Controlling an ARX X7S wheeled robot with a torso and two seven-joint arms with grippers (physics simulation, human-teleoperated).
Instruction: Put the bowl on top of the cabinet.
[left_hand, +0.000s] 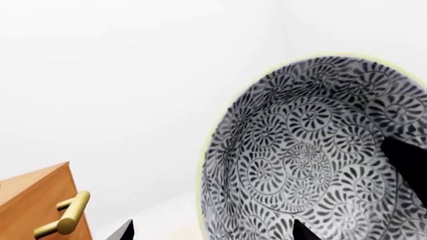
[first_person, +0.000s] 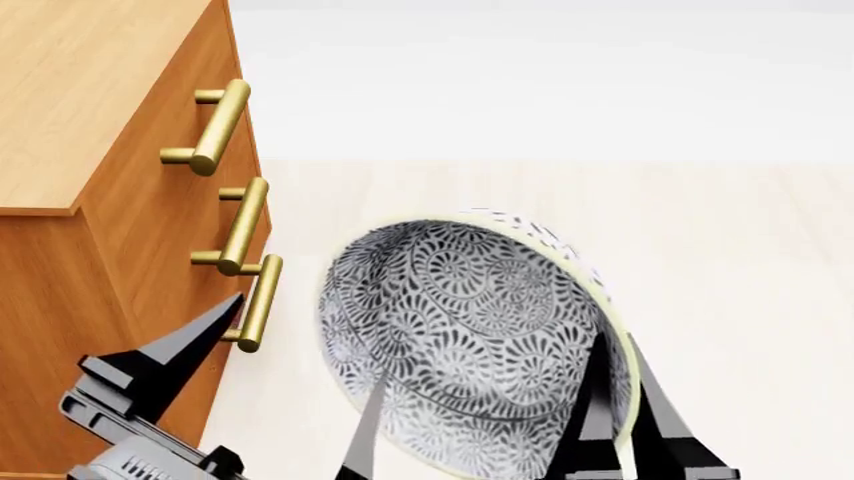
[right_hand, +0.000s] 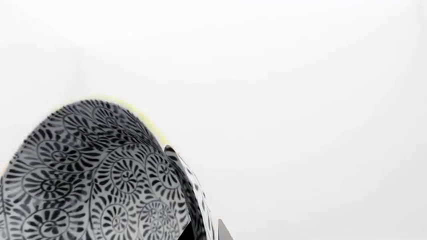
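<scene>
White walls and pale floor surround the cabinet (first_person: 80, 120); right pincer (first_person: 617, 420) grips the tilted bowl (first_person: 467, 340) by its rim, lifted beside it, placing remains; left pincer's (first_person: 174, 370) spread is unclear.

There was one bowl (first_person: 467, 330), one cabinet (first_person: 94, 130) with three handles (first_person: 214, 125), and two grippers.

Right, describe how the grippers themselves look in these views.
The left gripper has flat, tapered black fingers with lighter grey faces, on a dark ribbed body with pale lettering. The right gripper shows the same angular black wedge fingers. No cables or sleeves are visible.
</scene>
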